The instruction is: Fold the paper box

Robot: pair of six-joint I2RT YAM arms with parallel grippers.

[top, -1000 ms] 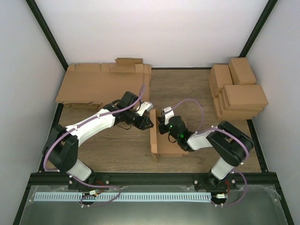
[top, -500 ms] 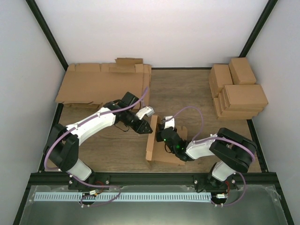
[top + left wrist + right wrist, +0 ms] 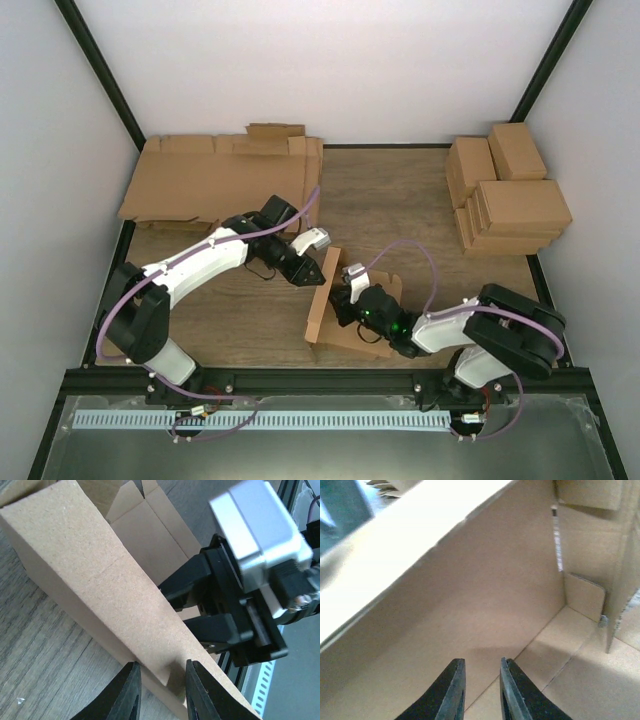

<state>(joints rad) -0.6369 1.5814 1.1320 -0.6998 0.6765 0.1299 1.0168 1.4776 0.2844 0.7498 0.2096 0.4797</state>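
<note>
The paper box (image 3: 350,335) lies half folded mid-table, its long left wall (image 3: 322,295) raised and leaning. My left gripper (image 3: 314,272) is open at the outer face of that wall near its far end. In the left wrist view the fingers (image 3: 162,666) lie on either side of the wall's edge. My right gripper (image 3: 345,300) is inside the box, narrowly open and empty. Its tips (image 3: 482,662) point at the wall's inner face (image 3: 470,605), close to the floor crease. It also shows in the left wrist view (image 3: 175,606).
A pile of flat brown sheets (image 3: 220,180) lies at the back left. Stacked finished boxes (image 3: 505,195) stand at the back right. Black frame rails (image 3: 300,380) border the table, with a white slotted strip (image 3: 260,420) in front.
My right gripper has moved left and nearer, lower into the box. The box has swung, its near end shifting left and the wall leaning. My left gripper has edged nearer along the wall.
</note>
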